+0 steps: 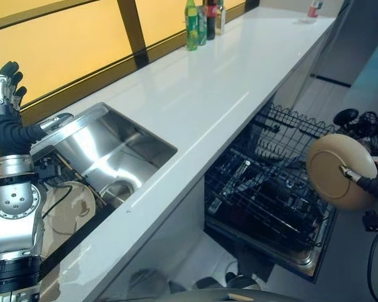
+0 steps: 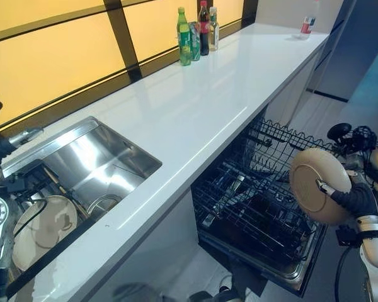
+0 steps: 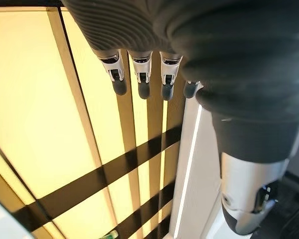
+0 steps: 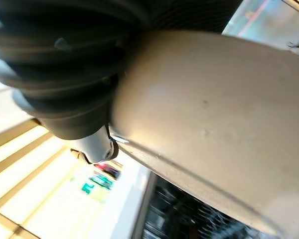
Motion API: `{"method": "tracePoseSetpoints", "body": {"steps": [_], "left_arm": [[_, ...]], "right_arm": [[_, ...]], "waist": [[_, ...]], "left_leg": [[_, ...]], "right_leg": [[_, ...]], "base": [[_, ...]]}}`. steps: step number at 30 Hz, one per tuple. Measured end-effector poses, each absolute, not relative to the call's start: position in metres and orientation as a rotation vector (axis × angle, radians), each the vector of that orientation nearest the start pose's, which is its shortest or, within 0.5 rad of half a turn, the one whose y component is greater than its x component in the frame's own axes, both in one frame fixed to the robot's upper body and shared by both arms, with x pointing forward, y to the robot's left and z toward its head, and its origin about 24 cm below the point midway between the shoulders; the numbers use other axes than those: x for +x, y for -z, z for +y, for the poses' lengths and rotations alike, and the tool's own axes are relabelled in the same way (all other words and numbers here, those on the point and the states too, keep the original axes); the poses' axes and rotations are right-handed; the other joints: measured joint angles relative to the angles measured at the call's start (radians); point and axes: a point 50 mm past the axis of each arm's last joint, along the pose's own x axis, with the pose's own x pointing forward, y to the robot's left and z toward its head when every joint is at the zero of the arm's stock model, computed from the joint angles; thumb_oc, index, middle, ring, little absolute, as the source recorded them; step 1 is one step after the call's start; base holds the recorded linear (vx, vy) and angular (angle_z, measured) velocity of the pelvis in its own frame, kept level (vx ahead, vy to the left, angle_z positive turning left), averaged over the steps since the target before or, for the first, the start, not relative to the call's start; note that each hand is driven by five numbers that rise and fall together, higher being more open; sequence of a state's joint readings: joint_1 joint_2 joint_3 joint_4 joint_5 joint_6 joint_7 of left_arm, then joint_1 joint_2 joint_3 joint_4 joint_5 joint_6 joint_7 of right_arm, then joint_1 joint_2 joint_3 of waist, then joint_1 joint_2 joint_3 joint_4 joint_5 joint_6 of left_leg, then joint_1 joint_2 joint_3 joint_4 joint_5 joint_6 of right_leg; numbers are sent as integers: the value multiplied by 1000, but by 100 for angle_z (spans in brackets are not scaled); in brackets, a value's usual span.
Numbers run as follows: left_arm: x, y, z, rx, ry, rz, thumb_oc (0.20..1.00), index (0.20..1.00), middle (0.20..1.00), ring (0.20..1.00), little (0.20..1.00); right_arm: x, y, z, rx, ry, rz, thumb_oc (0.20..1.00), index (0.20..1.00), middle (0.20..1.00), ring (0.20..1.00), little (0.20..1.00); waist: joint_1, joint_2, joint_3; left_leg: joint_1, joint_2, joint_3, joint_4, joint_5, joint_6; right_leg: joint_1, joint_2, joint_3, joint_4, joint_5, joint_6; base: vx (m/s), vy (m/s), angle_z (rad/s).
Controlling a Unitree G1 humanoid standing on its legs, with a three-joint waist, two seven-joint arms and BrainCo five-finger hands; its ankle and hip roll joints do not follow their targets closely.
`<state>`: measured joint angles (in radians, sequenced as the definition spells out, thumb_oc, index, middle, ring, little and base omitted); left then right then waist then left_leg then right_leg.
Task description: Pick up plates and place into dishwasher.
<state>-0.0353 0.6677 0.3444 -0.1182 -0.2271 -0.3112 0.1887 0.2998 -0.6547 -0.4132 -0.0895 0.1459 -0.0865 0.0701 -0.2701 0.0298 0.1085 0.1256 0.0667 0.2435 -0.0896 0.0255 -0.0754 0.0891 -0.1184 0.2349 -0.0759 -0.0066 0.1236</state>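
the left hand (image 1: 6,88) is hovering at 9 o'clock with straight, empty fingers, above the steel sink (image 1: 107,151) set in the white bench (image 1: 201,94). at 3 o'clock the right hand (image 2: 349,200) is pinching a round beige plate (image 2: 315,182) on edge over the black wire dishwasher rack (image 2: 252,207).

White countertop (image 2: 195,107), bottles (image 2: 196,33) clustered at its far window edge, small can (image 2: 306,26) beyond
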Motion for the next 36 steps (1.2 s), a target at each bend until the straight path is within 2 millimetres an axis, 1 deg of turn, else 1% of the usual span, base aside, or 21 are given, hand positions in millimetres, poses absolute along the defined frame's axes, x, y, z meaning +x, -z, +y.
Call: {"method": "tracePoseSetpoints", "body": {"steps": [2,6,8,10,12,14,15,17,18,19,21,23,25,28,31,33,36], "left_arm": [[228,-198,305,435,-364,-648,1000,1000,1000,1000,1000],[228,-199,305,436,-362,-644,1000,1000,1000,1000,1000],[228,-199,305,437,-361,-641,1000,1000,1000,1000,1000],[229,-199,304,449,-358,-638,1000,1000,1000,1000,1000],[231,-200,304,459,-353,-627,1000,1000,1000,1000,1000],[231,-200,305,467,-353,-618,1000,1000,1000,1000,1000],[232,-201,304,469,-348,-616,1000,1000,1000,1000,1000],[233,-202,304,481,-344,-614,1000,1000,1000,1000,1000],[233,-204,305,490,-342,-614,1000,1000,1000,1000,1000],[233,-206,305,503,-339,-616,1000,1000,1000,1000,1000],[233,-210,306,523,-334,-622,1000,1000,1000,1000,1000],[234,-214,305,544,-325,-628,1000,1000,1000,1000,1000],[237,-219,301,554,-303,-643,1000,1000,1000,1000,1000],[241,-228,297,566,-288,-674,1000,1000,1000,1000,1000],[245,-234,293,558,-287,-705,1000,1000,1000,1000,1000],[248,-238,287,569,-264,-720,1000,1000,1000,1000,1000],[254,-247,280,615,-263,-753,1000,1000,1000,1000,1000]], "right_arm": [[186,-100,-339,-577,232,42,200,200,200,200,200],[192,-77,-327,-553,109,155,200,200,200,200,200],[193,-67,-324,-539,55,202,200,200,200,200,200],[196,-57,-324,-524,12,254,200,200,200,200,200],[198,-49,-325,-525,-34,304,200,200,200,200,200],[201,-45,-325,-524,-79,334,200,200,200,200,200],[202,-43,-325,-526,-97,347,200,200,200,200,200],[203,-39,-325,-536,-139,383,200,200,200,200,200],[203,-37,-327,-531,-142,394,200,200,200,200,200],[202,-34,-329,-525,-143,411,200,200,200,200,200],[200,-27,-332,-520,-150,454,200,200,200,200,200],[201,-24,-330,-534,-184,479,200,200,200,200,200],[201,-23,-328,-539,-212,488,200,200,200,200,200],[207,-21,-321,-547,-251,484,200,200,200,200,200],[214,-18,-313,-573,-301,493,200,200,200,200,200],[221,-17,-313,-598,-310,504,200,200,200,200,200],[226,-12,-312,-613,-326,534,200,200,200,200,200]], "waist": [[13,-1,2],[24,-11,9],[43,-13,9],[61,-17,11],[68,-21,14],[80,-27,17],[94,-29,19],[101,-37,25],[102,-40,26],[119,-44,29],[125,-51,37],[131,-57,44],[147,-59,46],[149,-64,69],[152,-61,73],[158,-58,93],[171,-45,113]], "left_leg": [[-1,2,-2,0,0,0],[-9,1,-27,1,4,-2],[-10,2,-32,1,5,-3],[-11,3,-44,1,7,-4],[-15,4,-55,1,10,-6],[-17,7,-64,1,12,-8],[-17,8,-65,1,13,-8],[-23,12,-76,1,16,-10],[-28,13,-81,1,18,-11],[-34,16,-84,1,21,-13],[-36,19,-86,1,23,-15],[-37,20,-88,1,24,-15],[-47,20,-90,1,26,-15],[-55,20,-98,1,32,-16],[-83,23,-108,1,39,-17],[-88,22,-110,1,43,-18],[-103,24,-114,2,47,-21]], "right_leg": [[0,2,-3,-1,0,0],[10,0,-40,-4,0,-1],[12,0,-51,-7,1,-2],[22,0,-64,-13,3,-5],[24,1,-82,-13,3,-5],[25,4,-94,-13,3,-5],[24,5,-98,-14,3,-5],[24,8,-109,-14,3,-5],[21,10,-113,-14,3,-5],[18,12,-116,-14,5,-7],[16,16,-117,-14,6,-10],[16,17,-121,-14,6,-10],[10,17,-123,-14,8,-12],[8,17,-132,-14,11,-17],[-15,20,-139,-14,15,-23],[-18,22,-141,-13,18,-27],[-32,27,-144,-13,20,-30]], "base": [[15,-93,3],[37,-87,16],[43,-139,10],[22,-145,14],[-19,-137,17],[-30,-127,14],[-29,-125,5],[-27,-134,12],[-24,-134,16],[-24,-134,7],[-39,-124,3],[-68,-109,3],[-92,-88,4],[-81,-61,8],[-89,-48,7],[-74,-26,3],[-150,-16,3]]}}
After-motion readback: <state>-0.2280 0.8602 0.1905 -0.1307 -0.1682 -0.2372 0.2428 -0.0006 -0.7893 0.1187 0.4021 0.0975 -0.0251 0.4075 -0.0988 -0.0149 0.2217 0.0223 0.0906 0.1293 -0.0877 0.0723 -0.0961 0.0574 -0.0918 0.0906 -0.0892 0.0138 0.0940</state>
